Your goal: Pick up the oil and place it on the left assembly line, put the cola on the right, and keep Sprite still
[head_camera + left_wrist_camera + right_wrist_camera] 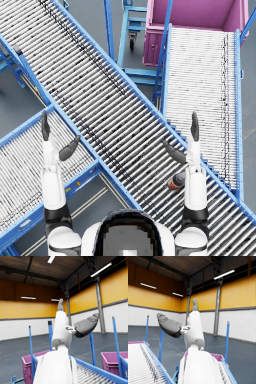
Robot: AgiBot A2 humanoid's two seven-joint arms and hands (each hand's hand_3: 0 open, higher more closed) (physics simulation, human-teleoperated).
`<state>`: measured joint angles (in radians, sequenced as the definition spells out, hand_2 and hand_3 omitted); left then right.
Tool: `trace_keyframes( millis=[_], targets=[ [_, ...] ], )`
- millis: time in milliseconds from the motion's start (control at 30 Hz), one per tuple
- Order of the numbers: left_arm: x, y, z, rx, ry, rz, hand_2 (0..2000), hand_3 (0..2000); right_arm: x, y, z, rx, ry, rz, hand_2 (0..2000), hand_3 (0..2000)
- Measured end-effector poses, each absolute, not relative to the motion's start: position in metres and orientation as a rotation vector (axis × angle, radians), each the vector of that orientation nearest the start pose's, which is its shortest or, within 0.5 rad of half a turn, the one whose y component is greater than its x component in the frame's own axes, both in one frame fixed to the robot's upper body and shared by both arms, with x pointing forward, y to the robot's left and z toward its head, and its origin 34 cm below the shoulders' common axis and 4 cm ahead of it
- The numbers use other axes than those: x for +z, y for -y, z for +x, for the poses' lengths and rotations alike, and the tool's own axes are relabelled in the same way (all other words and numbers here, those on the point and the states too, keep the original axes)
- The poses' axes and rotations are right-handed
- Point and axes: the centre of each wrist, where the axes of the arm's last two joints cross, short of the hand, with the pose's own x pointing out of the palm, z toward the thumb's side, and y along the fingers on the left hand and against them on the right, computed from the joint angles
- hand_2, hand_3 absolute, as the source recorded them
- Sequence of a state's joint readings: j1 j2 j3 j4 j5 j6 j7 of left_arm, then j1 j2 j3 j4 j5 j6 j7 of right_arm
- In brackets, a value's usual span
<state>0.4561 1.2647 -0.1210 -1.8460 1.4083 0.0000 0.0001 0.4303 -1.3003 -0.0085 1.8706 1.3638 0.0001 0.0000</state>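
Nothing seems placed yet: the left hand (52, 141) and right hand (188, 144) are spread and empty, and a small dark orange-banded bottle (176, 181) lies on the grey roller conveyor (100, 100).

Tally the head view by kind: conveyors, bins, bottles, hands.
Conveyors: 3 (centre conveyor, left conveyor, right conveyor)
Purple bin: 1
Bottle: 1, partly hidden by the right arm
Hands: 2 (left hand, right hand)
Total: 7

I see the left robot hand (75, 326) raised well clear of the blue-railed roller conveyor (95, 373), fingers spread and holding nothing, with a purple bin (111, 362) just beside that conveyor.
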Motion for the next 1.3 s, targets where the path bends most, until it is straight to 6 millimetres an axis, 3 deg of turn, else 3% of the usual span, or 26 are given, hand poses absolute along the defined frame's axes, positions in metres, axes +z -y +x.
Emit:
trace_keyframes(
  millis=[600,1300],
  targets=[
    [0.318,-0.279,0.259,-1.318,0.485,0.701,0,0,0.313,0.256,0.258,1.407,0.548,-0.651,0,0],
    [0.314,-0.277,0.261,-1.325,0.486,0.681,0,0,0.303,0.252,0.261,1.419,0.536,-0.609,0,0]
  ],
)
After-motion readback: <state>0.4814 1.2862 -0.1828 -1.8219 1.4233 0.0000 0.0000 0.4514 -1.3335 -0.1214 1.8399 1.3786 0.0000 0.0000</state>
